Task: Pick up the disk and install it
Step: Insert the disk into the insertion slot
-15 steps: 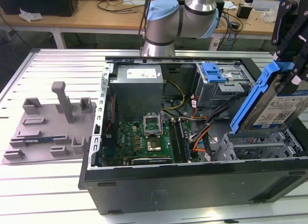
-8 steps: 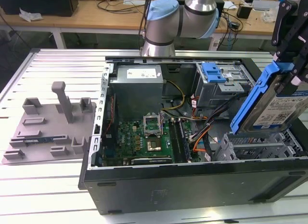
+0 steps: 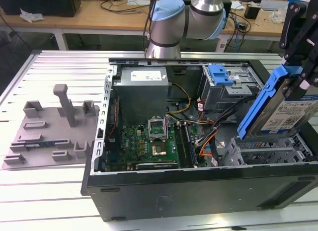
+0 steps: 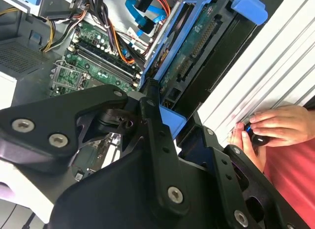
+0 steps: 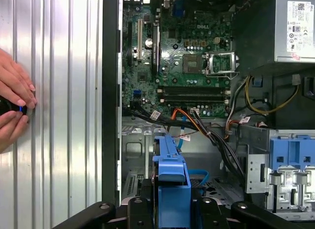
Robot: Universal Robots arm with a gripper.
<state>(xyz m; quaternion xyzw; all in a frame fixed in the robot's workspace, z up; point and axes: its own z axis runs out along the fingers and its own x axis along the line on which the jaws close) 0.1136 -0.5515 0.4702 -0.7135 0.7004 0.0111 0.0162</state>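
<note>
The disk [image 3: 285, 111] is a silver drive with a blue-and-white label in a blue carrier bracket. It hangs tilted, near edge-on, over the open computer case's [image 3: 198, 191] end at the exterior view's right. My gripper [image 3: 298, 72] is shut on its upper edge, black fingers on either side of the blue frame. Just below the disk lies the metal drive cage [image 3: 268, 154]. In both wrist views the blue carrier [image 4: 197, 47] [image 5: 171, 175] sticks out from between my fingers [image 5: 140, 209], with the case interior beyond it.
The case holds a green motherboard [image 3: 149, 141], a grey power supply [image 3: 141, 89], cable bundles [image 3: 208, 134] and a second blue carrier [image 3: 221, 74]. A grey fixture plate [image 3: 49, 126] lies at the exterior view's left. A person's hands [image 5: 15, 106] rest on the ribbed table beside the case.
</note>
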